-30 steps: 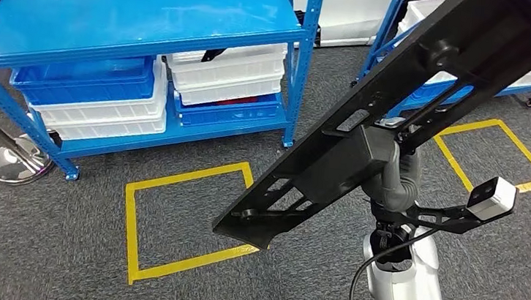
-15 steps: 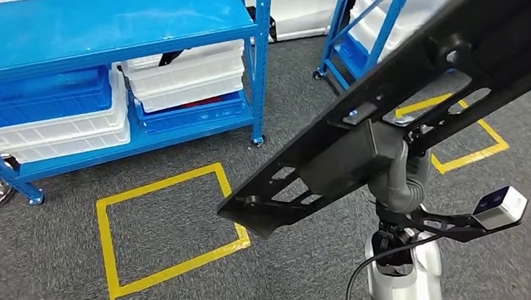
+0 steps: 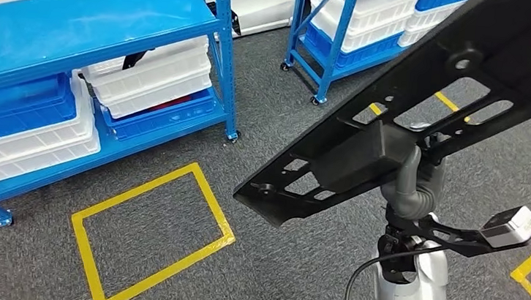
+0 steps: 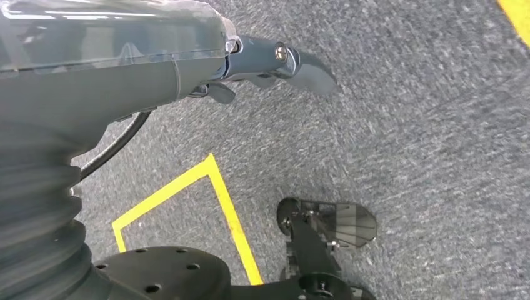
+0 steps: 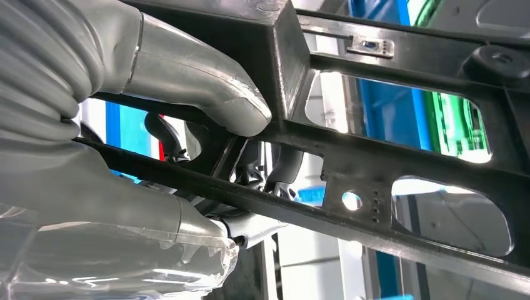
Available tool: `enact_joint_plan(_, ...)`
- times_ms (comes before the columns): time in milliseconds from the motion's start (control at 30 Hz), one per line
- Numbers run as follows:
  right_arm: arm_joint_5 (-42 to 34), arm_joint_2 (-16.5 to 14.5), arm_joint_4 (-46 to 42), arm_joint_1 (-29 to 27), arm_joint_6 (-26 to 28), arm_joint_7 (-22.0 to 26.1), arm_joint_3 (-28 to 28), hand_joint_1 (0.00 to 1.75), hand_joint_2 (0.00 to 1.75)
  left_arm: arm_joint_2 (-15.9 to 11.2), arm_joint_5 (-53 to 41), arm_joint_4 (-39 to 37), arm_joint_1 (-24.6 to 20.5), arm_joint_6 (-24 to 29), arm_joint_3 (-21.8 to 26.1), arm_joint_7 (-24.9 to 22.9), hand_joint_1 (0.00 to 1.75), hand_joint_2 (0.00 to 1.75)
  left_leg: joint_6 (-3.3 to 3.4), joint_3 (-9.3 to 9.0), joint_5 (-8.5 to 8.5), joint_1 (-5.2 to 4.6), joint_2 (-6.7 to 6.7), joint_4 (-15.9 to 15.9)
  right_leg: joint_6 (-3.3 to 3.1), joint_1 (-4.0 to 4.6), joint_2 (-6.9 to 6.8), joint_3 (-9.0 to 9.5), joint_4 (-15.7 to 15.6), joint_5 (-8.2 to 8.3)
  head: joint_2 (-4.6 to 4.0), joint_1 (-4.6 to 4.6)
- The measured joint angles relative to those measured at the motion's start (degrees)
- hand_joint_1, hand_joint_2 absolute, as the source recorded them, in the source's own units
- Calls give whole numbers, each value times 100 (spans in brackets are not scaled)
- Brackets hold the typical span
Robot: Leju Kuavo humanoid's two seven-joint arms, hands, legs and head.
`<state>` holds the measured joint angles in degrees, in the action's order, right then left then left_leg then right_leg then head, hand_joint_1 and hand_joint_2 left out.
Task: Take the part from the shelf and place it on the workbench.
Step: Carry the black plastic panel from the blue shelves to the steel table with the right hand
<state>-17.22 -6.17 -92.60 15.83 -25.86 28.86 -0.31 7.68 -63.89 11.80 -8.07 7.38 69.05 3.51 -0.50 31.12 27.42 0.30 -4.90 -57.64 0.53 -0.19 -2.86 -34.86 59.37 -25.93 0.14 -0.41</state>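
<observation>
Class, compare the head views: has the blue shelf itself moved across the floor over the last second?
No. The shelf and the yellow floor square slide left together in the picture, keeping their spacing, so the camera turned. The shelf stayed put on the carpet.

The right arm (image 3: 410, 296) rises upright from below, its hand (image 3: 410, 182) raised and gripping the part (image 3: 428, 107) from beneath, thumb (image 5: 200, 81) pressed on its frame. The left hand (image 4: 262, 59) hangs toward the floor, holding nothing.

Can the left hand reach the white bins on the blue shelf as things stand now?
Probably not: the left hand hangs low over the carpet, and the white bins sit across the floor on the blue shelf.
</observation>
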Motion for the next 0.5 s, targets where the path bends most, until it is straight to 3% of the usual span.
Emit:
enact_joint_plan(67, -12, -3, -7, -7, -33, 11, -11, 175, 175, -1, -7, 0, -16, 0, -10, -1, 0, 175, -60, -12, 27, 6, -41, -5, -61, -15, 110, -21, -16, 23, -1, -2)
enact_joint_plan(133, -28, -8, -11, -10, -82, 23, -20, 175, 175, -1, -7, 0, -25, -2, -16, 0, 0, 175, -112, 65, 203, 27, 132, -210, -134, -45, 209, -25, -40, 49, 0, -6)
enact_joint_plan(200, -52, -20, -5, -16, -143, 45, -23, 175, 175, -1, -7, 0, -17, -2, -18, -1, 0, 175, -136, 360, 583, 38, 369, -892, -187, -50, 310, -28, -48, 61, 1, -9)
enact_joint_plan(233, -66, -26, 1, -21, -178, 57, -23, 175, 175, -1, -6, 0, -9, -1, -18, -4, 0, 175, -139, 549, 751, 38, 417, -1308, -201, -43, 372, -31, -45, 62, 1, -9)
enact_joint_plan(267, -77, -29, 9, -27, -212, 68, -23, 175, 175, -1, -6, 0, -2, -1, -18, -9, 0, 175, -138, 695, 836, 37, 436, -1618, -207, -36, 440, -31, -41, 63, 1, -8)
enact_joint_plan(300, -85, -29, 16, -30, -238, 75, -23, 175, 175, -1, -6, 0, 2, -1, -18, -14, 0, 175, -131, 753, 800, 37, 442, -1720, -209, -31, 513, -31, -34, 63, 0, -7)
enact_joint_plan(333, -90, -31, 21, -31, -255, 80, -23, 175, 175, -1, -6, 0, 1, 0, -18, -18, 0, 175, -118, 696, 644, 38, 451, -1564, -208, -29, 589, -27, -26, 63, -1, -7)
enact_joint_plan(367, -93, -32, 24, -30, -267, 85, -23, 175, 175, -2, -7, 0, -3, 1, -19, -21, 0, 175, -98, 546, 414, 38, 497, -1207, -206, -29, 663, -24, -15, 61, -1, -7)
enact_joint_plan(433, -105, -36, 30, -22, -286, 96, -23, 175, 175, -13, -7, 0, -9, 2, -20, -27, 0, 175, -57, 217, 69, 52, 752, -429, -183, -31, 802, -43, 15, 60, 1, -3)
enact_joint_plan(500, -115, -40, 42, -17, -295, 102, -23, 175, 175, -23, -10, 0, -17, 3, -21, -33, 0, 175, -43, 87, 9, 52, 921, -104, -123, -56, 918, -101, 29, 85, 1, -3)
